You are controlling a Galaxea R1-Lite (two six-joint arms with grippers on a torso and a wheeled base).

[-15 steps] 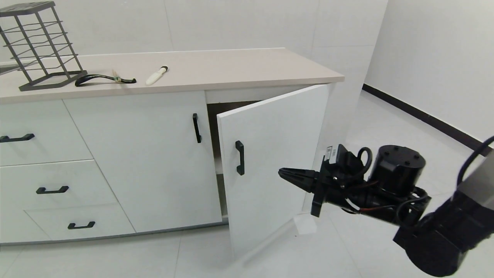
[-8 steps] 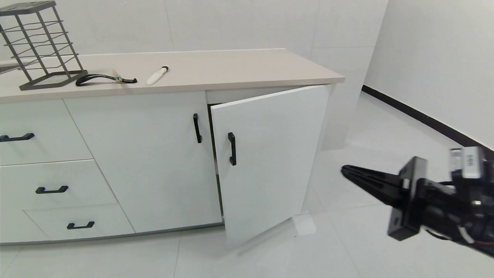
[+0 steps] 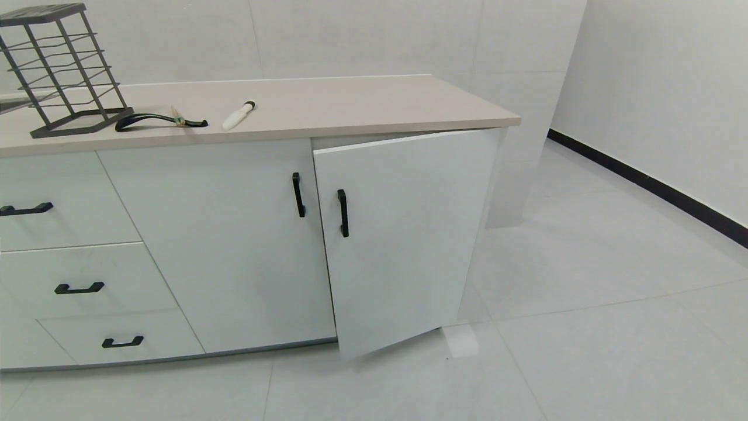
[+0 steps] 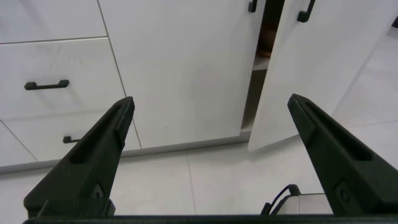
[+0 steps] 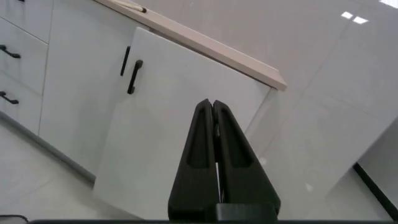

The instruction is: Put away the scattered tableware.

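Note:
On the beige countertop (image 3: 350, 105) lie a black curved ladle (image 3: 153, 120) and a white-handled utensil with a black tip (image 3: 237, 114). A small wooden-and-green piece (image 3: 178, 116) rests across the ladle's handle. The right cabinet door (image 3: 403, 234) stands slightly ajar, with its black handle (image 3: 343, 213) toward the middle. My left gripper (image 4: 211, 102) is open and empty, low down, facing the cabinet's lower front and the floor. My right gripper (image 5: 212, 107) is shut with nothing in it, pointing at the ajar door (image 5: 186, 124) from some way off.
A dark wire rack (image 3: 58, 70) stands at the counter's left end. Drawers with black handles (image 3: 79, 287) fill the cabinet's left side. Open tiled floor (image 3: 584, 304) lies to the right, bounded by a wall with a black skirting (image 3: 654, 187).
My right arm has pulled back to the right and left the head view. The cabinet door has swung from well open to slightly ajar.

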